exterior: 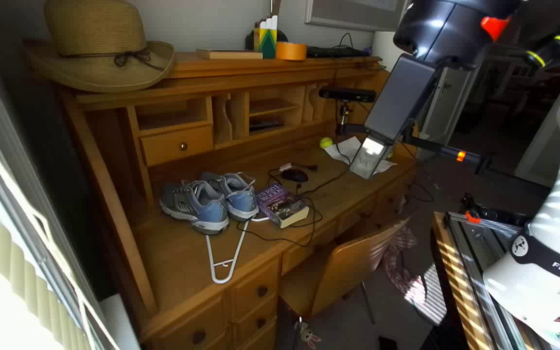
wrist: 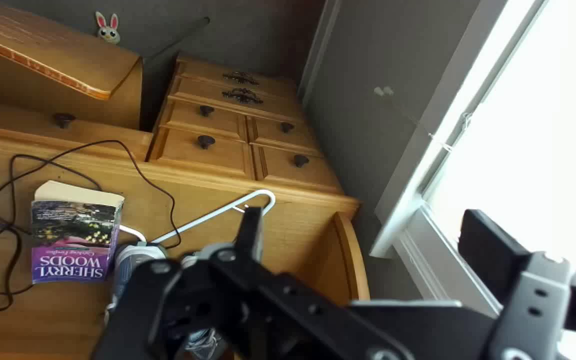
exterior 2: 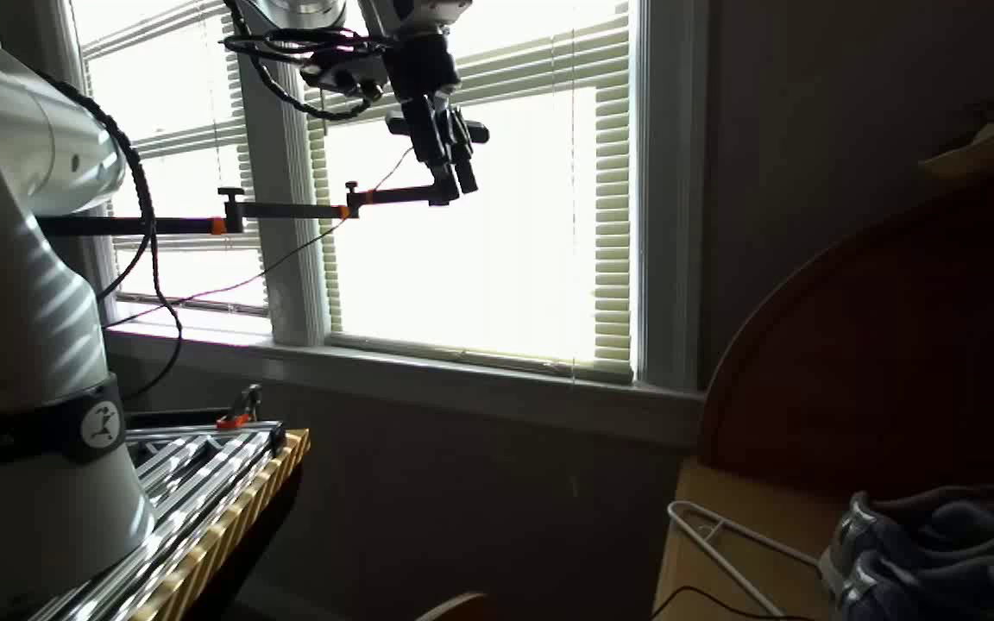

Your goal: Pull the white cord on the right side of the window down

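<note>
The white cord hangs before the window's right side in an exterior view (exterior 2: 573, 259) as a faint thin line, its lower end below the sill. In the wrist view the cord (wrist: 433, 136) crosses the window frame's edge, with two small white ends against the grey wall. Pale strands of the cord (exterior: 68, 272) also show at the left edge. The window (exterior 2: 613, 285) has cream slatted blinds and is overexposed. My gripper (wrist: 365, 220) is open, with nothing between its fingers. In an exterior view the gripper (exterior 2: 451, 164) is left of the cord, apart from it.
A wooden desk (exterior: 173, 272) holds sneakers (exterior: 197, 204), a white hanger (exterior: 221, 279) and a book (exterior: 280, 204). A chair (exterior: 348, 272) stands before it. A black camera arm (exterior 2: 290, 210) reaches out near the gripper. The window sill (exterior 2: 462, 366) juts from the wall.
</note>
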